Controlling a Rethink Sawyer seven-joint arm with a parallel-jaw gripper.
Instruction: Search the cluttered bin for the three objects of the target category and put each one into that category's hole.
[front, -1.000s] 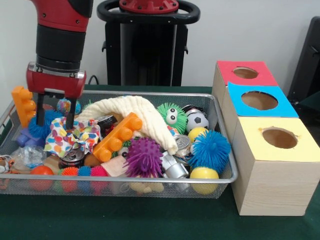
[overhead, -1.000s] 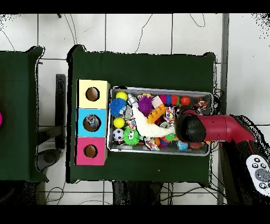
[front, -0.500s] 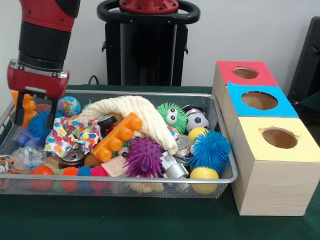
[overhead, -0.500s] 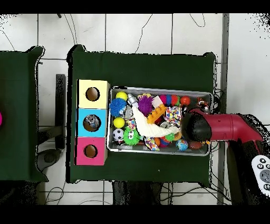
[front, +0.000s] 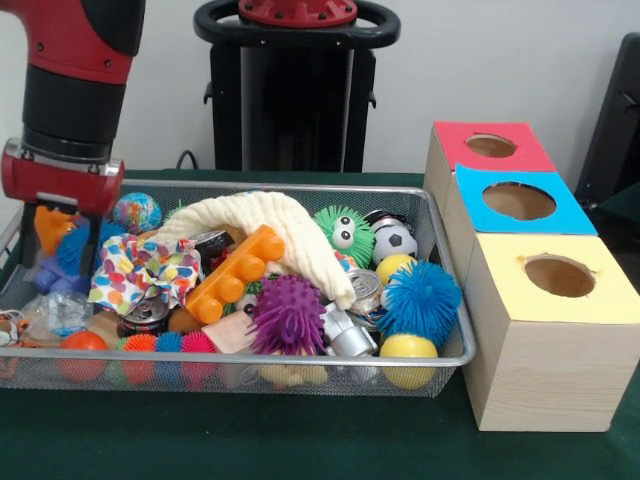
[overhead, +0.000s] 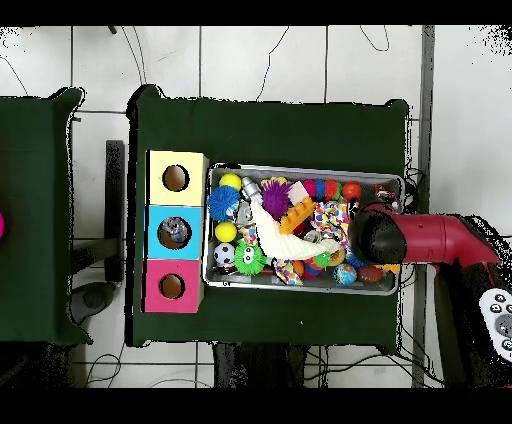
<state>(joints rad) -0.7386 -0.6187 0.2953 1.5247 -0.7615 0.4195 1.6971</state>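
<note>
You see the gripper (front: 62, 240) further toward the left end of the wire basket (front: 300, 358) than half a second ago, now above the toys at that end. Against the frame a second back, it has left the confetti-print cloth (front: 140, 272) and crossed to the orange block (front: 50, 225) and blue spiky ball (front: 72, 250). One dark finger (front: 85, 245) shows in front of that ball; the other is at the left, by the orange block, so you can tell the fingers are spread and not pinching anything. From overhead the arm (overhead: 420, 240) covers the gripper entirely. Candidate targets remain in the basket; the category is not discernible. The yellow box (front: 560, 330), blue box (front: 520, 205) and red box (front: 490, 145) stand just beside the basket, holes up.
</note>
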